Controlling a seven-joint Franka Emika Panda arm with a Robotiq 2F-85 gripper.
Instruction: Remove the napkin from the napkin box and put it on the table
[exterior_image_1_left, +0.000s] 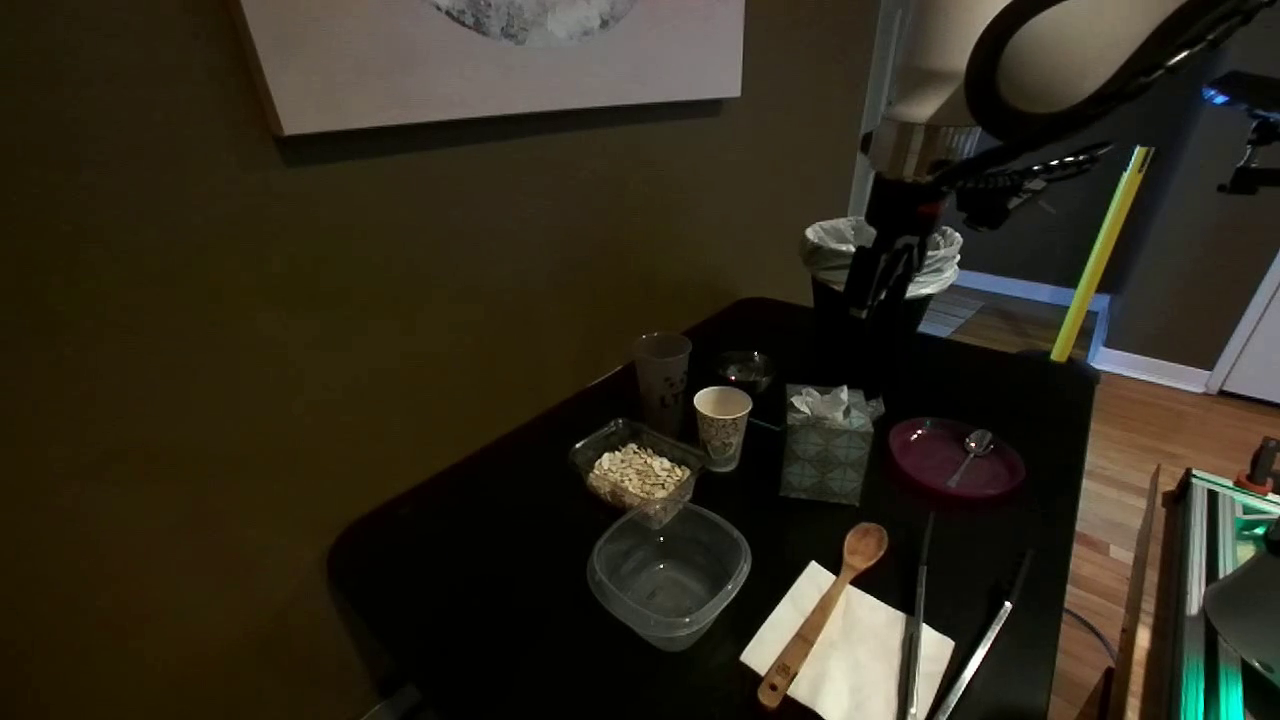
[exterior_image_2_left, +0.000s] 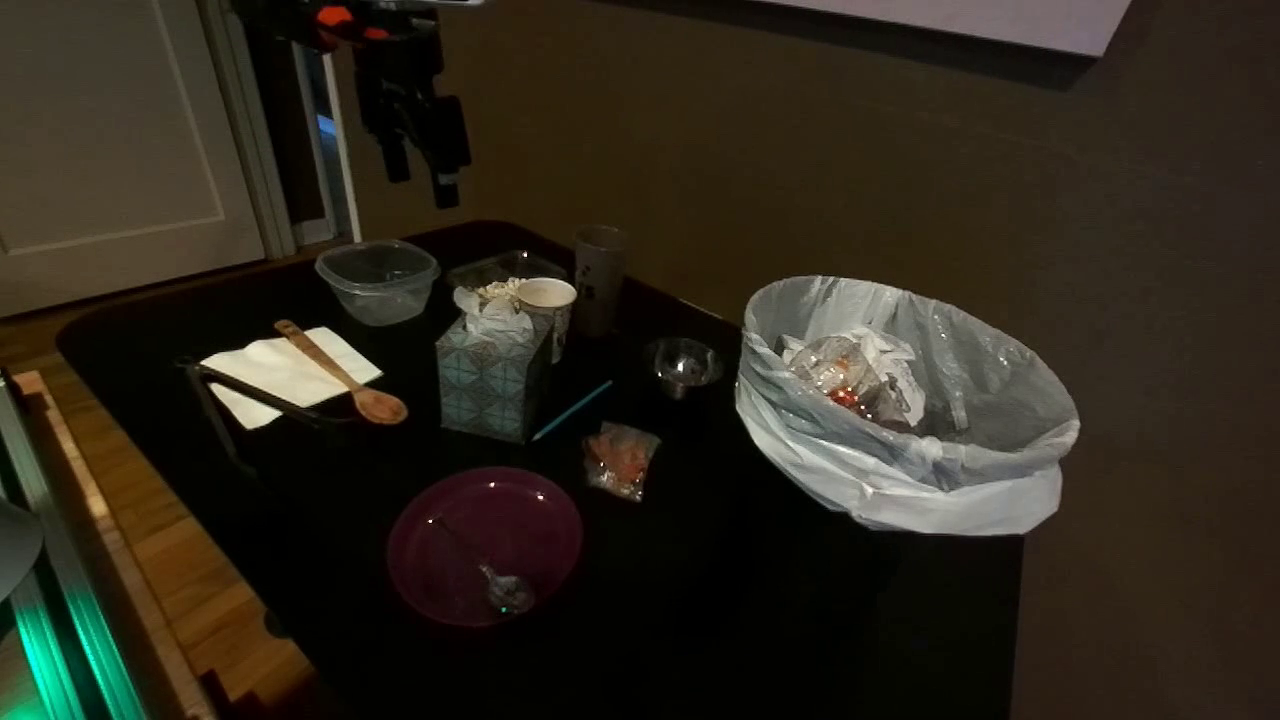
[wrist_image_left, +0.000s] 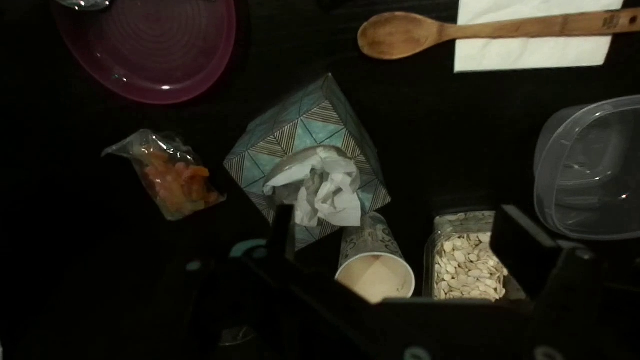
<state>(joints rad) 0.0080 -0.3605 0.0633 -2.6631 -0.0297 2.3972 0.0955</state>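
Observation:
The napkin box (exterior_image_2_left: 490, 385), a squarish blue-grey patterned box, stands upright on the glossy black table (exterior_image_2_left: 720, 610); it also shows in an exterior view (exterior_image_1_left: 825, 460). The napkin (wrist_image_left: 335, 192) is a white crumpled tissue sticking out of the box's top opening; it shows in both exterior views (exterior_image_1_left: 822, 404) (exterior_image_2_left: 495, 318). My gripper (wrist_image_left: 400, 217) is open and empty, its fingers wide apart. It hangs well above the table, pointing down, in both exterior views (exterior_image_1_left: 870, 305) (exterior_image_2_left: 421, 188). In the wrist view the left finger overlaps the box's near corner, and the napkin lies just beyond it.
A paper cup (wrist_image_left: 375, 275) stands close beside the box. Around are a seed tray (wrist_image_left: 467, 265), clear container (exterior_image_1_left: 670, 575), tall cup (exterior_image_1_left: 662, 380), purple plate (exterior_image_2_left: 485, 545), candy bag (exterior_image_2_left: 620, 460), wooden spoon on a flat pale sheet (exterior_image_1_left: 870, 650), and lined bin (exterior_image_2_left: 900, 480).

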